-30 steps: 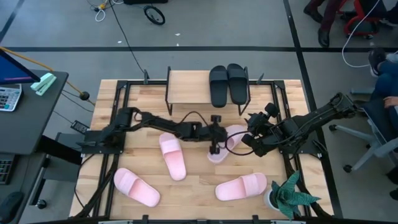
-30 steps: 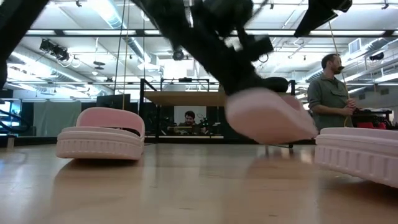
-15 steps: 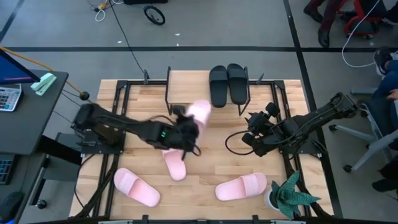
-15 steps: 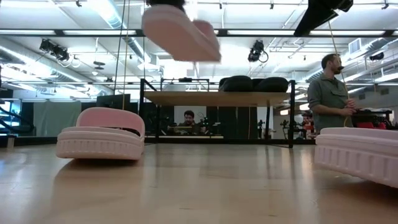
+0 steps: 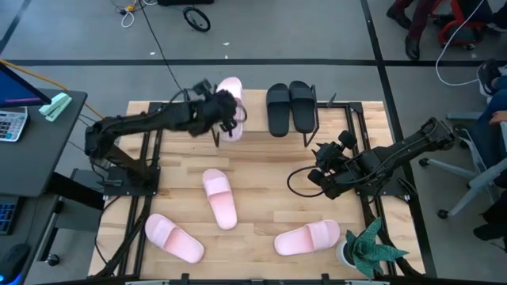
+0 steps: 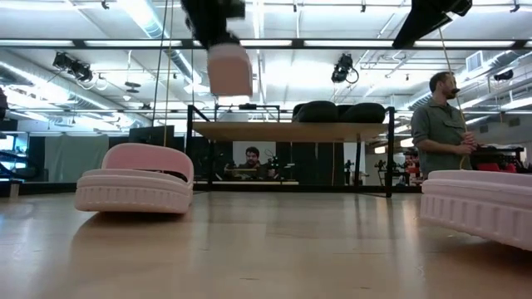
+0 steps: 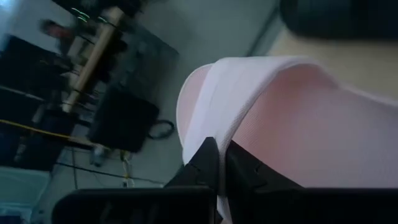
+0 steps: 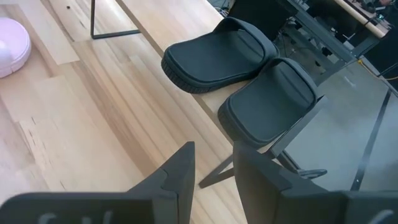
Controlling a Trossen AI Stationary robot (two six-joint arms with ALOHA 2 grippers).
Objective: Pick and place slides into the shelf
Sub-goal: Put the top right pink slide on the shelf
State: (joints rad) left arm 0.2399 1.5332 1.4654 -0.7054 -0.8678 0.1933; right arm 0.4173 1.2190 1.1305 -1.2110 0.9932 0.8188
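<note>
Overhead, the left gripper (image 5: 224,113) holds a pink slide (image 5: 231,108) above the shelf (image 5: 253,111) beside two black slides (image 5: 290,106). Left wrist view: fingers (image 7: 208,163) pinch its strap. Right gripper (image 5: 321,170) waits, jaws slightly parted.

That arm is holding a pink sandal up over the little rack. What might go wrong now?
Two risks, judging by the pictures. The left gripper pinches the pink slide only by its strap edge, so it might slip or swing. The slide hangs over the shelf board's far left part, beside the black slides; released there, it may tip off the edge or bump them. The right gripper waits at the table's right, clear of this.
</note>
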